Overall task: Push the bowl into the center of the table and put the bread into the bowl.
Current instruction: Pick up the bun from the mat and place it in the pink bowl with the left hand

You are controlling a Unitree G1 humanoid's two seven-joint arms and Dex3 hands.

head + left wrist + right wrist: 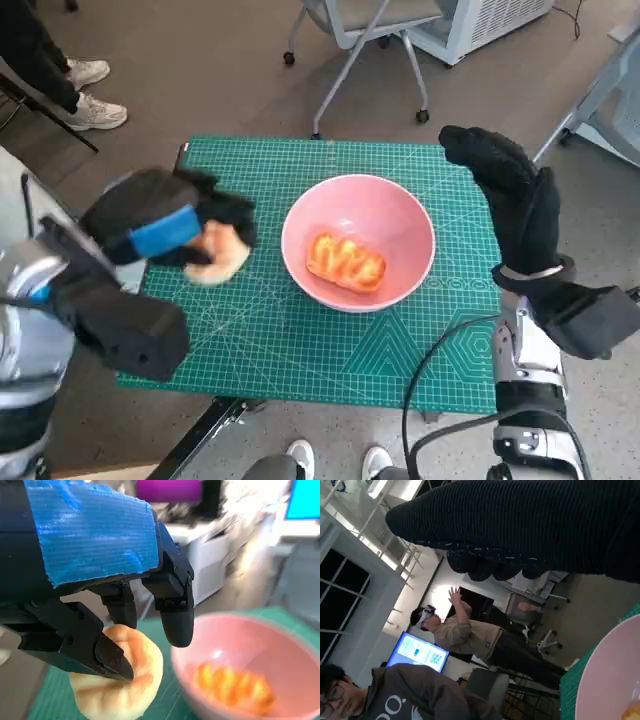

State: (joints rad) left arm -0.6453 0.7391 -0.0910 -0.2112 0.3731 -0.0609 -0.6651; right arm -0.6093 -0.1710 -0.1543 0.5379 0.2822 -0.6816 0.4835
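A pink bowl [400, 215] stands near the middle of the green mat [300, 340], with an orange-glazed bread [346, 262] lying inside it. My left hand [165, 225] hovers just left of the bowl and grips a pale round bread roll [222, 255]. In the left wrist view the roll [125, 685] is pinched between the black fingers [175, 610], close beside the bowl [280, 645] and its orange bread [235, 687]. My right hand [510, 195] is raised at the mat's right edge beside the bowl, fingers stretched out, holding nothing. The glove [530, 525] and the bowl's rim [605, 675] show in the right wrist view.
A wheeled chair [370, 30] stands beyond the table's far edge. A person's shoes [95, 110] are on the floor at far left, and feet [300, 460] show at the near edge. Two people [465, 632] appear in the right wrist view.
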